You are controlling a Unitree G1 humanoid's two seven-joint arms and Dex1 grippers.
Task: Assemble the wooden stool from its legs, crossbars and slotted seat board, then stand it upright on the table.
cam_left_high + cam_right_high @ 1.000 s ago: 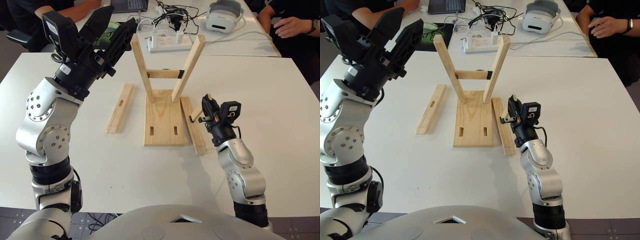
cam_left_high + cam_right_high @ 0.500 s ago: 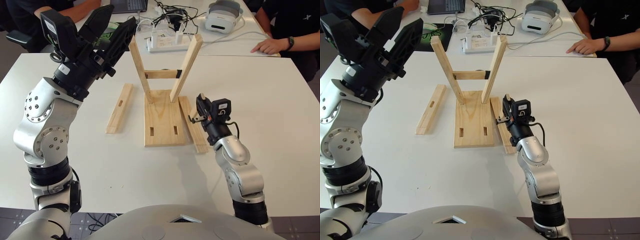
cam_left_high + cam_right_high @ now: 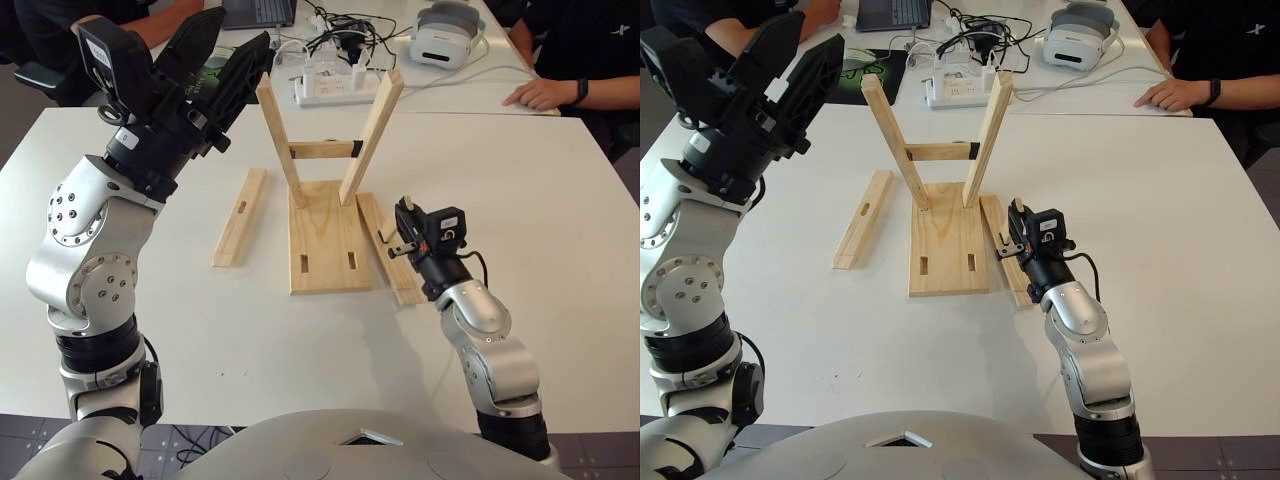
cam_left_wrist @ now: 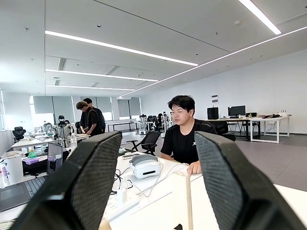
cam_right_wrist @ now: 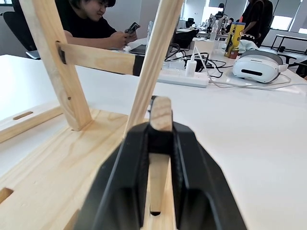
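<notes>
The slotted seat board (image 3: 325,255) lies flat mid-table. Two legs (image 3: 282,140) (image 3: 370,135) stand tilted in its far end, joined by a crossbar (image 3: 325,150). One loose leg (image 3: 240,215) lies left of the board, and another (image 3: 392,262) lies along its right edge. My right gripper (image 3: 405,235) hovers low over that right leg, shut on a short wooden crossbar (image 5: 160,110) that points down toward that loose leg. My left gripper (image 3: 235,35) is raised high at the back left, open and empty, with its black fingers (image 4: 81,191) spread wide.
A second table behind holds a power strip (image 3: 335,85), cables, a white headset (image 3: 450,35) and a laptop. People sit at it. The white table (image 3: 560,230) has bare surface at the right and along the front.
My right gripper, with the crossbar, shifted left toward the seat board and then eased slightly back and lower. The left arm has stayed raised and open.
</notes>
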